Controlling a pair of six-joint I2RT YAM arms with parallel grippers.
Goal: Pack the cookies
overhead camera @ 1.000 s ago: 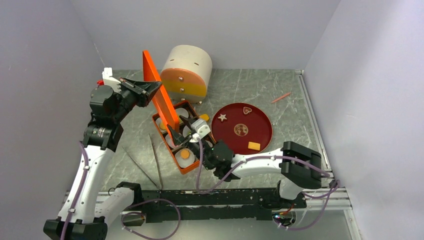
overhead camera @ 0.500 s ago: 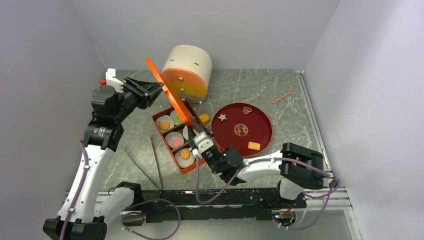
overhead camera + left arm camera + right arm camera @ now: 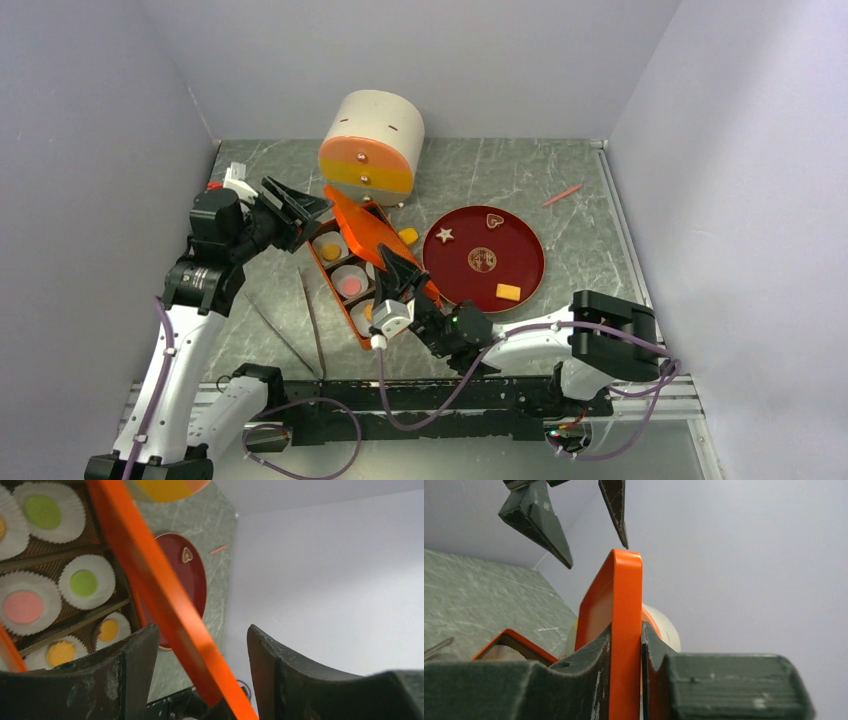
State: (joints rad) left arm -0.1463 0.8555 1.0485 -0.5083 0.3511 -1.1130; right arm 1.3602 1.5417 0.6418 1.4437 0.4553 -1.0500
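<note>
Change noted: a second ago the orange lid [image 3: 360, 225] stood almost on edge, pinched at its far end by the left gripper [image 3: 318, 208]; the right gripper [image 3: 392, 262] was then spread beside the box. The lid has since dropped to a steep tilt over the orange compartment box [image 3: 335, 300]. The right wrist view shows the right jaws clamped on the lid's near edge. The left wrist view shows the left jaws standing apart, the lid passing between them; contact with either finger cannot be told. Reading: a handover, with the lid's weight now on the right arm alone.

Cookies: in the box, in white liners, two green [image 3: 83, 583], a pink round [image 3: 350, 286] and orange rounds [image 3: 108, 629]. On the red plate [image 3: 530, 280] there remain the star [image 3: 445, 235], heart [image 3: 493, 220], brown disc [image 3: 483, 260] and yellow rectangle [image 3: 508, 292]. One orange piece [image 3: 407, 236] lies on the table between box and plate. Packing is judged incomplete.

Surroundings: a white-and-orange cylindrical container [image 3: 372, 145] stands behind the box; tweezers [image 3: 310, 320] lie left of it; a thin orange stick [image 3: 562, 194] lies far right.

Obstruction: the tilted lid hangs across the box on the plate side, so it likely needs setting aside before more cookies go in.
</note>
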